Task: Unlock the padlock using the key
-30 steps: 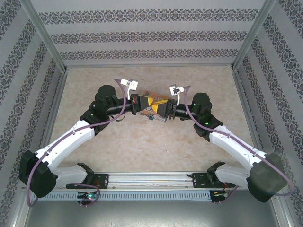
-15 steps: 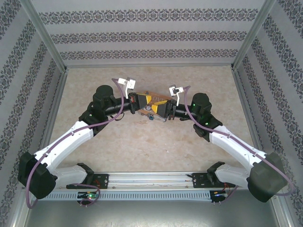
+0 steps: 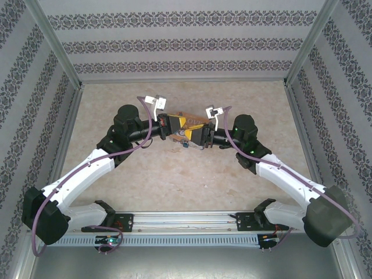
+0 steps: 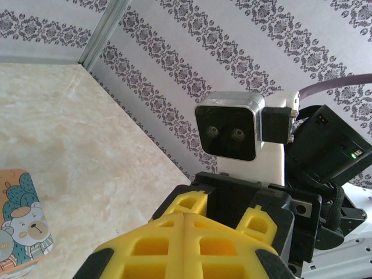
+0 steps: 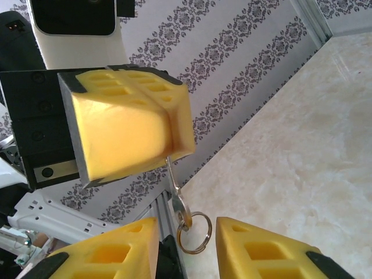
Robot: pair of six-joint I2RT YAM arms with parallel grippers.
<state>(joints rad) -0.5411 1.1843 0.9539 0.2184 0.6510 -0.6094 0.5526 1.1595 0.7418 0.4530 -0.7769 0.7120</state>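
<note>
Along the near edge of the surface (image 3: 174,186) the two arm bases sit side by side, and both arms reach inward to meet around the middle. Just on the near side of that meeting point a tiny dark speck, which appears to be the padlock (image 3: 185,143), lies on the surface. From above it is too small to show its shackle. The right end effector (image 3: 192,135) stands partly open. In its own wrist view its yellow fingers (image 5: 256,244) are apart and cut off by the bottom edge, with a key ring (image 5: 193,232) hanging in the gap; whether the ring touches either finger is hard to tell. Above them the left end effector (image 5: 168,136) is pressed fully shut on the key (image 5: 172,180), part of which is hidden between the pads, so only a thin metal strip pokes out. Farther back a cartoon-printed box (image 4: 20,226) lies on the surface, cut off at the left wrist view's edge and mostly covered by the end effectors from above.
</note>
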